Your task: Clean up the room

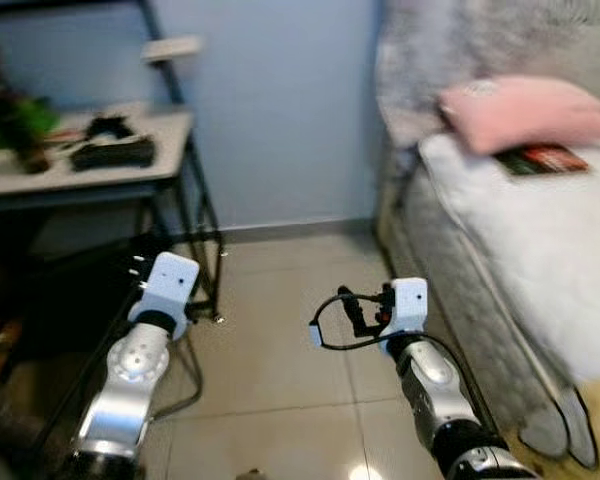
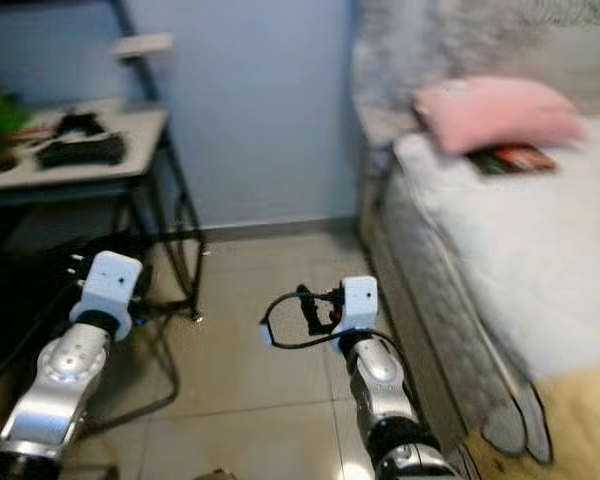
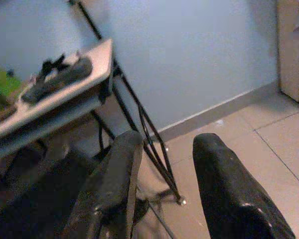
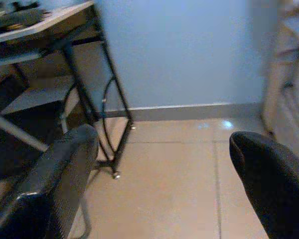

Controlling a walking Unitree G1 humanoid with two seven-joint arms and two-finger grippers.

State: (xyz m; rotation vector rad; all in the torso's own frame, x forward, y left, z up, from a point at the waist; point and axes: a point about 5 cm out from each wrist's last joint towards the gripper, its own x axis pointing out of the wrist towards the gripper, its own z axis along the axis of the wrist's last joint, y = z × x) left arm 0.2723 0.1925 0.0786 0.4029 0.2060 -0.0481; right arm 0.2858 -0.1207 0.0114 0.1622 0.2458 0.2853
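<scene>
The bed [image 1: 540,250] stood right, a pink pillow [image 1: 525,112] and book [image 1: 542,159] on it; the desk [image 1: 100,170] far left carried clutter. The right [image 4: 159,184] pincer gaped wide, the left only partly, both empty. The robot seemed between pickups; next it must approach an item.

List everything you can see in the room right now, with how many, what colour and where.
Desk: one, light top on black metal legs, left, against the wall.
Dark gadgets: a blurred pile, black, on the desk top.
Object: one, green, left end of the desk.
Bed: one, white cover, on the right.
Pillow: one, pink, at the head of the bed.
Book: one, red and dark cover, on the bed by the pillow.
Wall: pale blue, behind.
Floor: beige tiles.
Left hand: black fingers, open, held over the floor near the desk legs.
Right hand: black fingers, open, held over the floor.
</scene>
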